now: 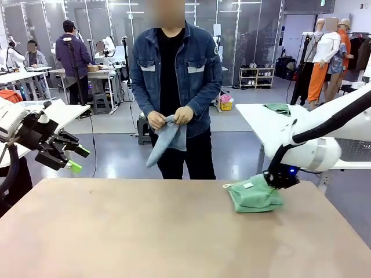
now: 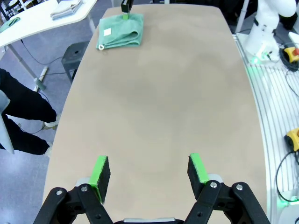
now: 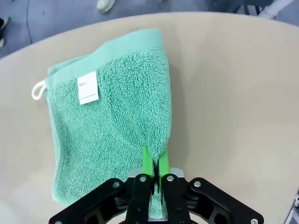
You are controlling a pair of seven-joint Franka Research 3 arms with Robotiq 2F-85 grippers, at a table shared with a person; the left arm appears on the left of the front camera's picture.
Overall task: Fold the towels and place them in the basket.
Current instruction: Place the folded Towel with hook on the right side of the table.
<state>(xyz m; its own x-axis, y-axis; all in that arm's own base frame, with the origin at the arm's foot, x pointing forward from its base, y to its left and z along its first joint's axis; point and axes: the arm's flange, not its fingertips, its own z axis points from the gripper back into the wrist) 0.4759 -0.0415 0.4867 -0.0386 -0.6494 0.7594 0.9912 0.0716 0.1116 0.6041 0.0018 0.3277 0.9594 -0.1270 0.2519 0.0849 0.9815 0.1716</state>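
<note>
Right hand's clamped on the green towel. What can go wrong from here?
1. The right hand is shut on only a pinch at the folded green towel's edge; lifting may let the layers fall open.
2. The towel lies near the table's far edge; a drag that way could slide it off.
3. The person's hands hold the blue towel just beyond that edge; the open left hand might meet them if it reaches over.

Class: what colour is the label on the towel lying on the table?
White label on the mint green towel; clearest in the right wrist view.
</note>
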